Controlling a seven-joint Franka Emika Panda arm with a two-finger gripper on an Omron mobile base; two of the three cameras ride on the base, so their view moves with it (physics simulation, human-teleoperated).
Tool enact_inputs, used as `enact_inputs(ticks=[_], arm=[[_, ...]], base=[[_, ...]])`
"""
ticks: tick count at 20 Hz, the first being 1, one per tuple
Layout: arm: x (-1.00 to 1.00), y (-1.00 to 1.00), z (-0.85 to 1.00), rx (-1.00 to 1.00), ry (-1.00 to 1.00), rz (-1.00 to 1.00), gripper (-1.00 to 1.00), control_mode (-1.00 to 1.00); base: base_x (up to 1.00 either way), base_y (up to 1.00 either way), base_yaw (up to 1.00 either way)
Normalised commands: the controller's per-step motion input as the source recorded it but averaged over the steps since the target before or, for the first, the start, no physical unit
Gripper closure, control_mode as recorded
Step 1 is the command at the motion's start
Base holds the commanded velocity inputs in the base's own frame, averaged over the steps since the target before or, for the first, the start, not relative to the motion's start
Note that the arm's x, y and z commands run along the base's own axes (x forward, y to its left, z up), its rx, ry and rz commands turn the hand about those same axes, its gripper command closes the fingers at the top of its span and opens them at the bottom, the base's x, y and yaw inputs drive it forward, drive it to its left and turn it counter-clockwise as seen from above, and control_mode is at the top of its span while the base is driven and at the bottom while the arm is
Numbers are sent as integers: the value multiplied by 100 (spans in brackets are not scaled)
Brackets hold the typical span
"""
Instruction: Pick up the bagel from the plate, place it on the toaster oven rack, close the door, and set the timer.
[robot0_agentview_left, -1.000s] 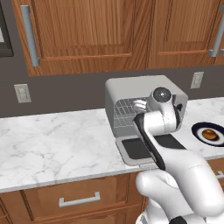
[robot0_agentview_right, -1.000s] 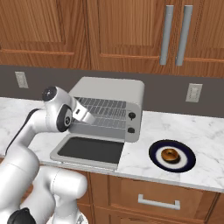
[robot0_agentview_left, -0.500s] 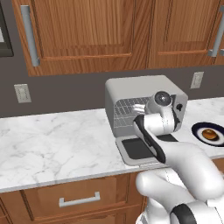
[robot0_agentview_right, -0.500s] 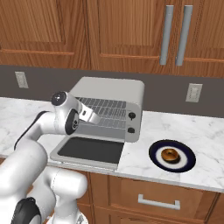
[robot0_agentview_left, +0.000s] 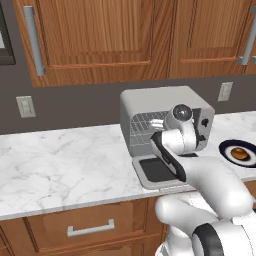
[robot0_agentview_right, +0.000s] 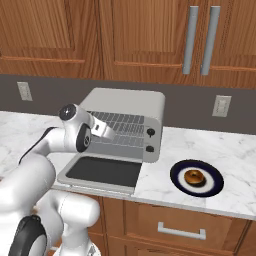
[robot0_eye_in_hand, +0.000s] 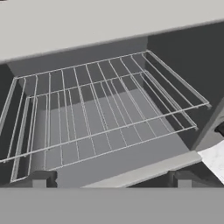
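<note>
End effector (robot0_agentview_right: 106, 131) is still at the toaster oven rack (robot0_eye_in_hand: 105, 109) mouth, wide open w/ nothing held; bagel (robot0_agentview_right: 194, 176) still on plate (robot0_agentview_right: 215, 182), lower right, so pickup's pending.

White marble countertop (robot0_agentview_left: 60, 160) runs under wooden upper cabinets (robot0_agentview_right: 125, 35) with long grey bar handles (robot0_agentview_right: 189, 40). Dark grey back wall (robot0_agentview_left: 75, 107) carries pale outlet plates (robot0_agentview_right: 221, 106). Wooden drawers (robot0_agentview_right: 175, 220) with grey pulls sit below the countertop.
</note>
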Motion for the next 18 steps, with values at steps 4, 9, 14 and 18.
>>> enact_inputs(ticks=[4, 9, 14, 18], arm=[[38, 9, 0, -5, 0, 0, -100, -100], [45, 0, -7, -4, 0, 0, -100, -100], [28, 0, -16, -4, 0, 0, -100, -100], [23, 0, -25, -2, 1, 0, -100, -100]], base=[[0, 0, 0], [0, 0, 0], [0, 0, 0], [0, 0, 0]])
